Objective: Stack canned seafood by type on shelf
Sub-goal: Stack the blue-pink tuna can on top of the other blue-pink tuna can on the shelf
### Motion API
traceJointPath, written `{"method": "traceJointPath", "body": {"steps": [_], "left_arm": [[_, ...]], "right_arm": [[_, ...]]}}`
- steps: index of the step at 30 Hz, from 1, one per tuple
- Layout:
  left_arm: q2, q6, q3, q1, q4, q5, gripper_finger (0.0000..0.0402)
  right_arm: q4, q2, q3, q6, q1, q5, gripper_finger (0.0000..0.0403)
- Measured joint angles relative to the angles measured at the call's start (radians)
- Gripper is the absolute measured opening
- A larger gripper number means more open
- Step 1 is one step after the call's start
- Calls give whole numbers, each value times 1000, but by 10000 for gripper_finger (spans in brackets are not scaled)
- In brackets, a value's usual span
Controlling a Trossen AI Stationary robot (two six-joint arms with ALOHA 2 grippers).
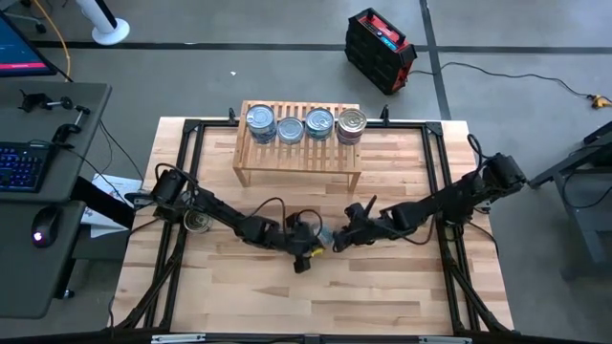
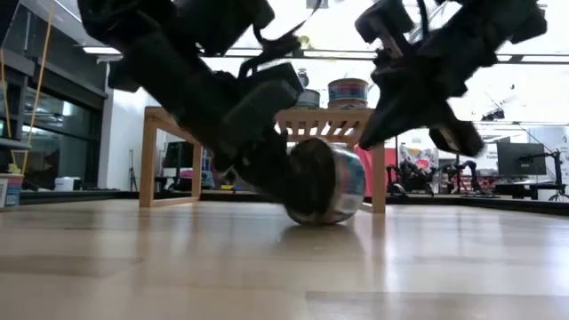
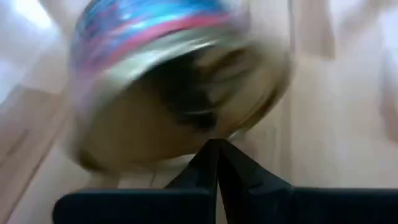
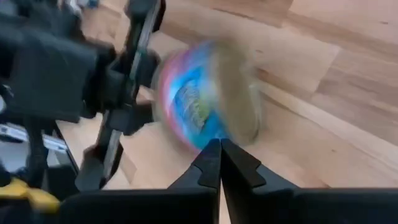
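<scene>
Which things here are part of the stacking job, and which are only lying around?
Part of the job:
- tilted can on the table between the two tools
- cans on the shelf
- another can by the left arm
- wooden shelf

Lying around:
- red and black case on the floor
- keyboard and mouse on the side desk

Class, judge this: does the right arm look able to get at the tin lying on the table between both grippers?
Probably yes: the right gripper, fingers shut, points straight at the tin, nothing between; the left gripper crowds the far side.
</scene>
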Motion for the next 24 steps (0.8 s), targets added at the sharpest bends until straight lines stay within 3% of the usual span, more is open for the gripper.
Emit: {"method": "traceJointPath", "body": {"steps": [8,14,19,24], "left_arm": [[-13,-180,4,-50,-94,9,0],[-145,-137,3,-83,-333,32,0],[-323,-68,-48,-79,-438,-65,0],[-540,-139,-161,-52,-475,-133,0]], "right_arm": [[-49,1,98,-81,-2,-8,0],[-99,7,258,-216,-13,40,0],[-461,110,541,-431,-52,51,0],[-802,264,802,-611,-87,16,5]]}}
